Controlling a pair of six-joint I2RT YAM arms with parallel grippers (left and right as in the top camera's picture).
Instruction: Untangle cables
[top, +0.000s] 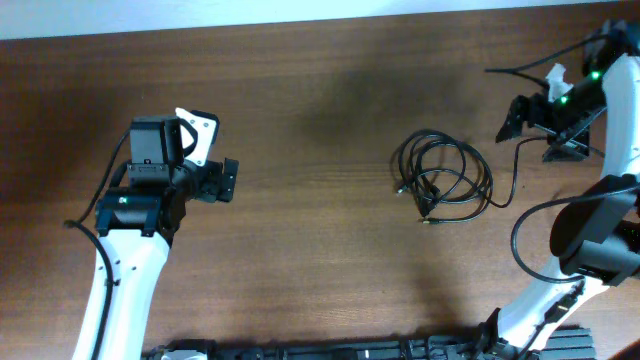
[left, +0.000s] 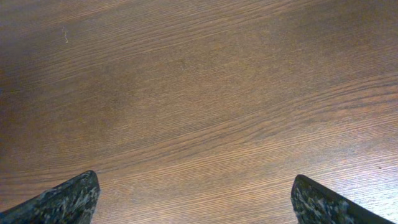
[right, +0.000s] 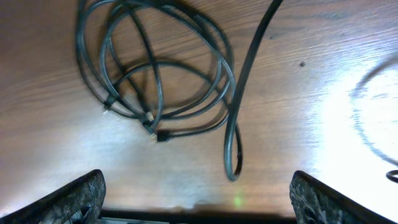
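Observation:
The cables are thin black cords bunched in loose overlapping loops on the wooden table, right of centre. In the right wrist view the cables lie ahead and to the left, with small plug ends near the bottom of the bunch. One strand runs down from the top and bends back in a narrow loop just ahead of the jaws. My right gripper is open and empty, above the table up and right of the bunch; its jaws are wide apart. My left gripper is open and empty far to the left, with only bare wood between its jaws.
The brown wooden table fills the view. The right arm's own black wires loop near its base at the right edge. A black rail runs along the front edge.

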